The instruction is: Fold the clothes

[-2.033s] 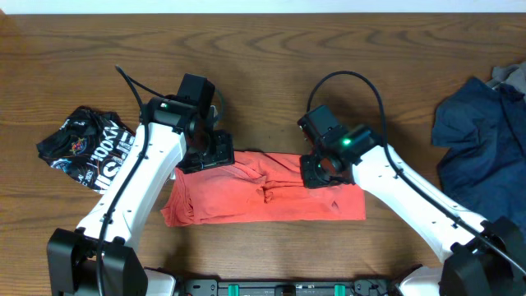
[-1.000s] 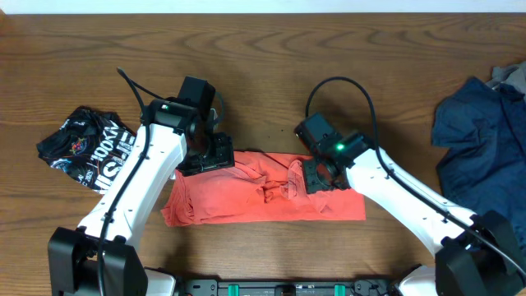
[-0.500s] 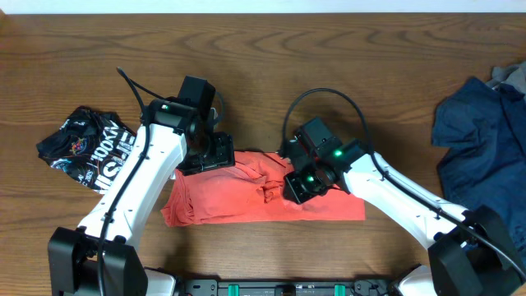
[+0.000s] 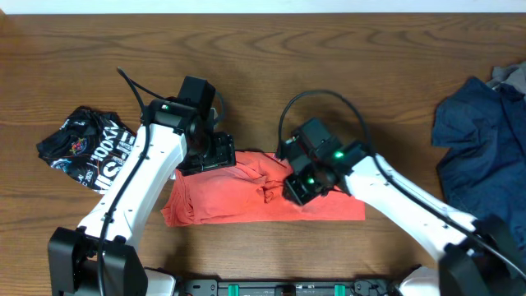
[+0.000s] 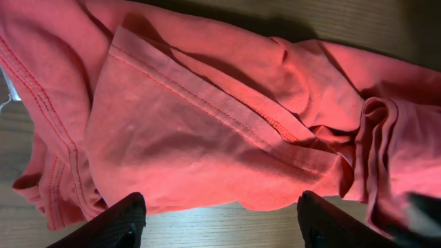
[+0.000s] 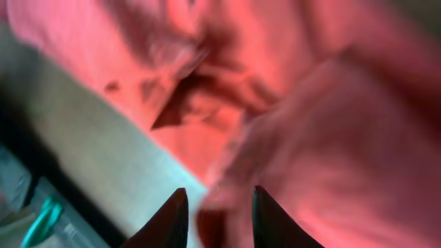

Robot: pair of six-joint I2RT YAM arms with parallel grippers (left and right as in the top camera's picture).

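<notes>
Far left on the desk [image 4: 345, 57]: black garment [image 4: 86, 150] with white lettering, crumpled in a heap, well apart from the rest and touched by nothing.

The white left arm [image 4: 140, 185] runs up from the near edge and passes just beside that heap. It blocks the overhead view of the shirt's left end.

The left tool [image 4: 215, 154] sits over the far-left corner of the coral-red T-shirt [image 4: 238, 201]. In the wrist view both fingers [image 5: 129, 217] are spread wide, with nothing between them but cloth lying below (a stitched hem runs diagonally across).

The T-shirt lies near-centre on the desk, folded into a wide band running left to right, flat at the near edge and bunched into a ridge at mid-far. No chest lettering shows.

The right tool [image 4: 297, 187] is above that ridge, right of centre. The wrist view is blurred, but the fingertips [image 6: 173, 215] stand close together with red cloth lying below the narrow gap, and it is holding nothing. A black cable [image 4: 316, 97] loops over the right arm [image 4: 403, 205], which hides part of the shirt's far-right edge.

Far right: navy garment [image 4: 481, 136], rumpled and partly out of frame. A grey scrap of cloth [image 4: 514, 76] touches its far edge.
</notes>
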